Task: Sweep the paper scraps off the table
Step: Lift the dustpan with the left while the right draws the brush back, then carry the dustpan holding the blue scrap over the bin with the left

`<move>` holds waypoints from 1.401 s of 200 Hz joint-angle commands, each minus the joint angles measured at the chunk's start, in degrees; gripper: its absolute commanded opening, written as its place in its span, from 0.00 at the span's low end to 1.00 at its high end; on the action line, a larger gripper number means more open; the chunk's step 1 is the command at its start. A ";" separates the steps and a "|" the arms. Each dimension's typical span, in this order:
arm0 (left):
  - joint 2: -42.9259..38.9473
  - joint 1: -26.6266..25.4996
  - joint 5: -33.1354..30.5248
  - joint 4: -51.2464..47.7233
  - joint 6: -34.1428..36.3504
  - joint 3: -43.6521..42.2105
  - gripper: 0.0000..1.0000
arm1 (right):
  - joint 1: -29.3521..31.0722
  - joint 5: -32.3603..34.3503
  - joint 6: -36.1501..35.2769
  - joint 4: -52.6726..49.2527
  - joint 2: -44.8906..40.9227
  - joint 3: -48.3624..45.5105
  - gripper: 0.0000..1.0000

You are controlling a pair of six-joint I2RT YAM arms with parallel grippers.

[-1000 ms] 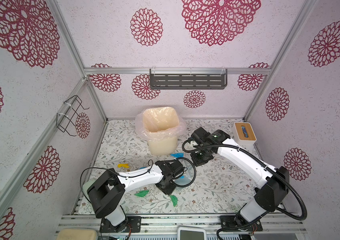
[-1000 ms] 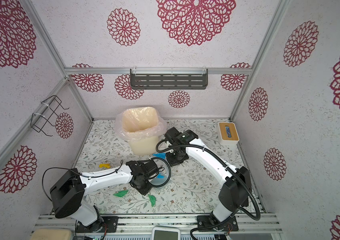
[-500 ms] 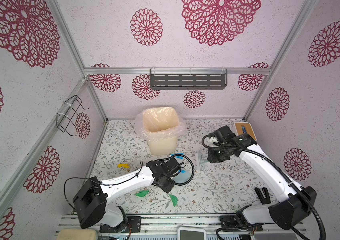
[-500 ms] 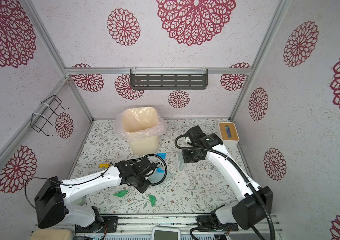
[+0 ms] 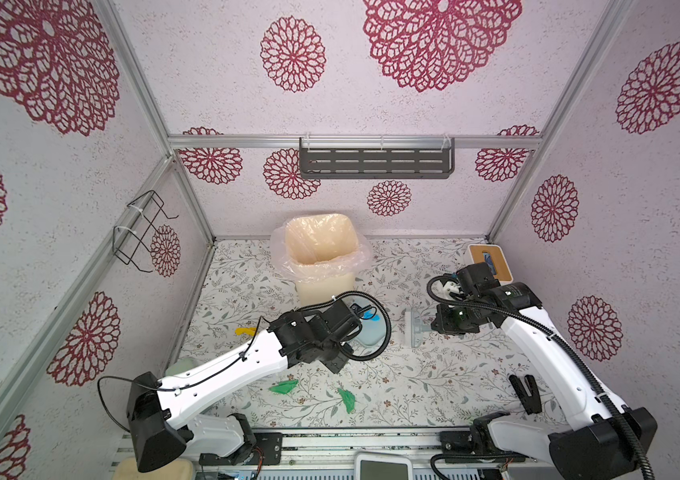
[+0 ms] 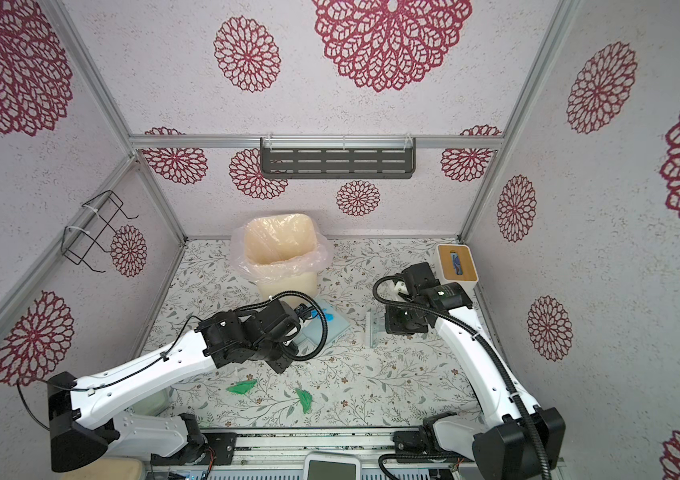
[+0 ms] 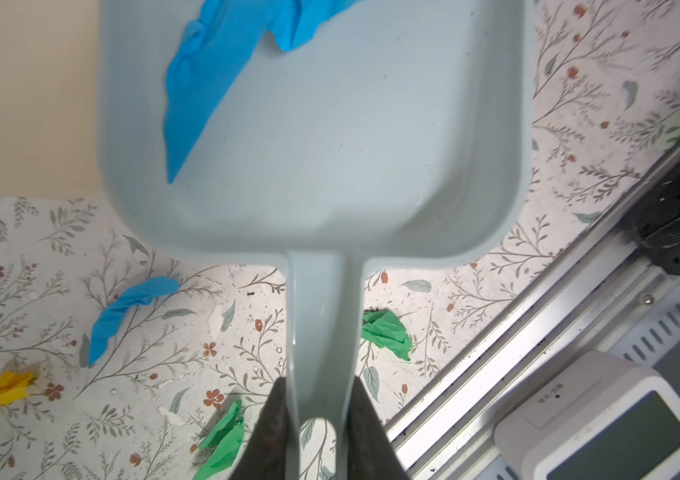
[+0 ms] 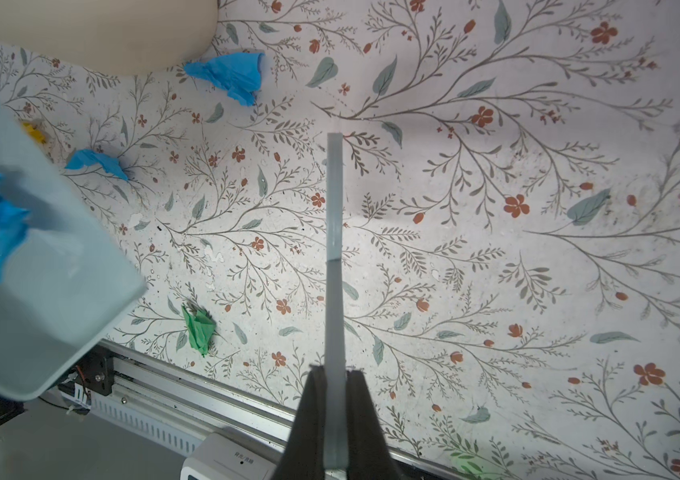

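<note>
Grips the handle of the pale blue dustpan with the left hand, fingers clenched on both sides of it. Holds the dustpan near centre in both top views, just below the cream bin, long axis slanting: handle toward the lower left, open mouth toward the upper right. Carries one crumpled blue scrap inside the dustpan, near its mouth. Holds the dustpan clear of the bench.

Clamps a thin pale sweeper blade in the right hand, pinched tight, seen edge-on in the right wrist view and reaching straight out from the fingertips. Keeps the sweeper blade right of centre in a top view, long axis up and down the frame, apart from the dustpan's mouth.

Has the other paper scraps flat on the bench. Shows a green scrap at lower centre lying left to right, a second green scrap beside it slanting from upper left to lower right, and a yellow scrap left of the left arm's wrist. Shows two more blue bits in the right wrist view, one blue bit just beside the bin's base.
</note>
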 commanded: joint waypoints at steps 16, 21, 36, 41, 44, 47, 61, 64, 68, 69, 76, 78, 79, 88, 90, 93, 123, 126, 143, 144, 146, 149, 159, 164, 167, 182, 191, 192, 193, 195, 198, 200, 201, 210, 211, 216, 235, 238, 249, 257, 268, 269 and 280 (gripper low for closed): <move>-1.54 -1.34 -3.56 -6.74 1.35 7.22 0.00 | -1.69 -2.67 -1.16 1.10 -2.04 -0.42 0.00; -1.61 -1.45 -3.87 -7.35 1.46 8.11 0.00 | -1.89 -2.69 -1.21 1.12 -2.11 -0.41 0.00; -1.76 -1.54 -5.07 -9.13 1.43 10.53 0.00 | -2.39 -3.21 -1.32 1.22 -2.45 -0.42 0.00; -1.72 -1.54 -5.46 -9.79 1.49 11.36 0.00 | -2.57 -3.37 -1.42 1.26 -2.55 -0.41 0.00; -1.72 -1.54 -5.71 -10.22 1.47 11.89 0.00 | -2.68 -3.46 -1.40 1.24 -2.56 -0.46 0.00; -1.67 -1.54 -5.98 -10.60 1.50 12.35 0.00 | -2.75 -3.62 -1.45 1.26 -2.62 -0.42 0.00; -1.42 -1.46 -7.04 -12.77 1.49 14.79 0.00 | -3.18 -4.12 -1.65 1.20 -2.77 -0.50 0.00; -1.33 -1.47 -7.32 -13.27 1.48 15.27 0.00 | -3.28 -4.19 -1.65 1.22 -2.88 -0.50 0.00; -1.22 -1.41 -7.73 -13.93 1.50 16.09 0.00 | -3.32 -4.31 -1.67 1.22 -2.91 -0.61 0.00; -1.20 -1.39 -7.91 -14.08 1.46 16.27 0.00 | -3.37 -4.37 -1.70 1.22 -2.92 -0.64 0.00; -1.06 -1.29 -8.60 -15.21 1.50 17.66 0.00 | -3.54 -4.50 -1.77 1.22 -3.07 -0.60 0.00; -1.03 -1.17 -8.73 -15.56 1.55 18.01 0.00 | -3.62 -4.56 -1.81 1.20 -3.13 -0.68 0.00; -1.02 -1.10 -8.85 -15.69 1.53 18.20 0.00 | -3.61 -4.63 -1.77 1.17 -3.11 -0.68 0.00; -0.76 -0.40 -9.68 -17.07 1.62 19.88 0.00 | -3.84 -4.91 -1.78 1.31 -3.33 -0.85 0.00; -0.71 -0.25 -9.81 -17.36 1.67 20.41 0.00 | -3.92 -4.90 -1.75 1.36 -3.35 -0.94 0.00; -0.69 0.11 -9.92 -17.85 1.74 21.08 0.00 | -3.98 -5.08 -1.75 1.39 -3.48 -0.98 0.00; -0.96 6.14 -9.20 -21.10 3.07 26.82 0.00 | -4.71 -5.93 -1.75 1.47 -4.40 -1.69 0.00; -1.01 6.90 -9.02 -21.31 3.33 27.31 0.00 | -4.81 -5.97 -1.87 1.49 -4.50 -1.72 0.00; -1.36 10.41 -8.20 -22.00 4.53 30.01 0.00 | -5.29 -6.19 -1.84 1.32 -5.19 -2.08 0.00; -1.36 10.59 -8.15 -22.12 4.60 30.14 0.00 | -5.32 -6.19 -1.83 1.31 -5.20 -2.12 0.00; -1.34 10.94 -8.17 -22.25 4.76 30.42 0.00 | -5.27 -6.19 -1.83 1.27 -5.38 -2.16 0.00; -1.36 11.46 -8.15 -22.46 4.95 30.85 0.00 | -5.38 -6.19 -1.82 1.24 -5.43 -2.24 0.00; -1.20 13.07 -8.18 -23.20 5.91 32.18 0.00 | -5.61 -6.32 -1.83 1.14 -5.78 -2.48 0.00; -1.11 14.10 -8.18 -23.63 6.35 32.86 0.00 | -5.76 -6.36 -1.91 1.00 -6.04 -2.52 0.00; -1.03 14.77 -8.18 -23.89 6.62 33.19 0.00 | -5.86 -6.37 -1.91 0.97 -6.12 -2.62 0.00; -0.68 18.05 -7.81 -24.78 8.21 34.36 0.00 | -6.26 -6.54 -2.00 0.75 -6.49 -2.65 0.00; -0.66 20.12 -6.94 -24.58 9.56 34.65 0.00 | -6.49 -6.54 -2.11 0.74 -6.57 -2.70 0.00; -0.66 20.36 -6.90 -24.50 9.71 34.69 0.00 | -6.49 -6.54 -2.14 0.76 -6.59 -2.70 0.00; -0.66 20.61 -6.84 -24.42 9.87 34.66 0.00 | -6.54 -6.59 -2.16 0.77 -6.60 -2.74 0.00; -0.71 21.02 -6.68 -24.25 10.10 34.68 0.00 | -6.59 -6.62 -2.10 0.78 -6.61 -2.71 0.00; -0.75 21.77 -6.30 -24.09 10.49 34.59 0.00 | -6.69 -6.76 -2.13 0.74 -6.61 -2.70 0.00; -0.75 22.41 -6.06 -23.82 10.74 34.55 0.00 | -6.69 -6.80 -2.16 0.77 -6.61 -2.72 0.00; -0.79 22.69 -5.76 -23.69 10.87 34.47 0.00 | -6.68 -6.80 -2.17 0.78 -6.61 -2.67 0.00; -0.84 25.18 -3.51 -22.76 12.02 34.01 0.00 | -6.83 -6.88 -2.26 0.78 -6.36 -2.50 0.00; -0.84 25.44 -3.34 -22.67 12.17 33.93 0.00 | -6.84 -6.89 -2.26 0.78 -6.31 -2.47 0.00; -0.76 26.61 -2.67 -22.13 12.66 33.71 0.00 | -6.92 -6.87 -2.26 0.75 -6.18 -2.28 0.00; -0.07 30.94 -1.23 -20.72 14.63 33.32 0.00 | -7.09 -7.10 -2.01 1.03 -6.24 -1.75 0.00; 0.09 31.66 -1.05 -20.47 14.83 33.37 0.00 | -7.14 -7.08 -2.00 1.08 -6.24 -1.73 0.00; 0.62 34.15 0.21 -19.65 15.81 33.58 0.00 | -7.18 -7.24 -1.91 0.97 -6.18 -1.61 0.00; 1.10 35.88 0.58 -19.22 16.42 34.05 0.00 | -7.21 -7.26 -2.00 0.96 -6.18 -1.48 0.00; 1.97 37.82 0.56 -18.90 17.24 34.96 0.00 | -7.21 -7.36 -2.00 0.96 -6.19 -1.47 0.00; 2.02 37.96 0.59 -18.90 17.32 35.02 0.00 | -7.24 -7.39 -2.04 0.96 -6.22 -1.47 0.00; 3.19 39.62 0.54 -19.13 18.29 36.12 0.00 | -7.24 -7.39 -2.05 1.00 -6.26 -1.51 0.00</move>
